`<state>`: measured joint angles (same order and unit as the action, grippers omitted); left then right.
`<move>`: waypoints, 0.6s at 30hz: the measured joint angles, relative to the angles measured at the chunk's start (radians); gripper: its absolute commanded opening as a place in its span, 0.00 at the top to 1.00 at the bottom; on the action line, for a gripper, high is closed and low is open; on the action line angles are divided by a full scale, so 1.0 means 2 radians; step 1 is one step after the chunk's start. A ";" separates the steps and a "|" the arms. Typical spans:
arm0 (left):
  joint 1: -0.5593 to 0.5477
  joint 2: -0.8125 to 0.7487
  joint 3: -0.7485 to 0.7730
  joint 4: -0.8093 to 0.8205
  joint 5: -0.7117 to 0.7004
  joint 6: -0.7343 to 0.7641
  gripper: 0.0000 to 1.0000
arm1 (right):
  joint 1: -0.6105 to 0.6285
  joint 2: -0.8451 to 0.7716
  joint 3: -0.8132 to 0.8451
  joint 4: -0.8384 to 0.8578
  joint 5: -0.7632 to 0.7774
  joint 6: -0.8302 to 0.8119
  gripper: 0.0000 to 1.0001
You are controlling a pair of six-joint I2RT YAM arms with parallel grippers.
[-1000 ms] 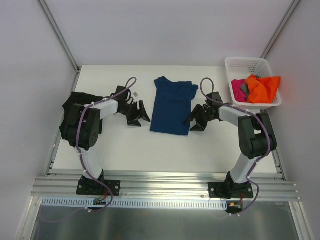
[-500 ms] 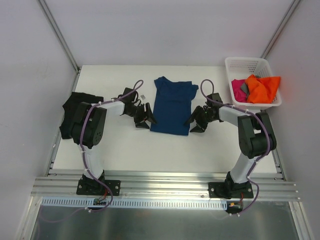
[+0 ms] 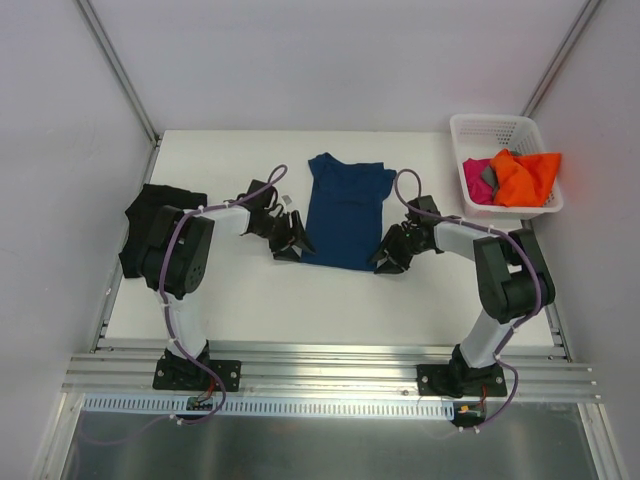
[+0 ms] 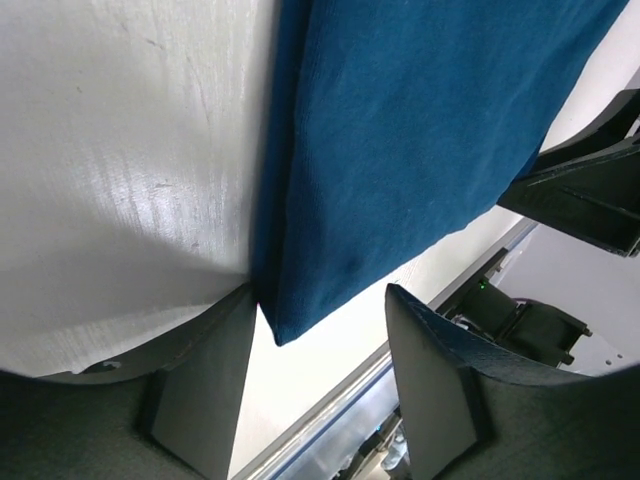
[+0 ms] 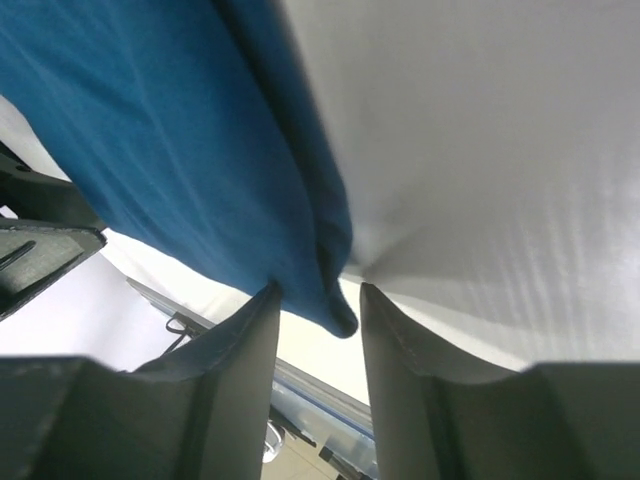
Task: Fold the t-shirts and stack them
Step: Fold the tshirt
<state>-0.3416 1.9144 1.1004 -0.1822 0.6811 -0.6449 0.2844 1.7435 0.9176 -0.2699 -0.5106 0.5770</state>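
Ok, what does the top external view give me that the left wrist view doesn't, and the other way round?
Only top external: the white basket holding the orange shirt and magenta shirt, and the black shirt at the left edge of the table. Only left wrist: the near-left corner of the navy shirt lying between the open fingers of the left gripper, not yet pinched. Both: the navy shirt lying on the white table.
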 measured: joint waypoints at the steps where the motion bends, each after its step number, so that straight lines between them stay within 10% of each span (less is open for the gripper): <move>1: 0.000 -0.001 -0.002 0.001 0.000 0.000 0.49 | 0.003 0.000 0.000 0.003 0.000 0.000 0.61; 11: 0.000 -0.002 -0.023 0.007 -0.004 -0.008 0.99 | 0.011 0.000 0.002 0.015 -0.001 0.002 1.00; 18: 0.000 -0.023 -0.027 0.007 -0.004 -0.010 1.00 | 0.012 -0.012 0.002 0.009 -0.001 -0.002 1.00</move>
<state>-0.3416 1.8690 1.0462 -0.1680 0.6735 -0.6647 0.3084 1.7187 0.9215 -0.2523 -0.5125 0.5720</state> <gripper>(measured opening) 0.018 0.019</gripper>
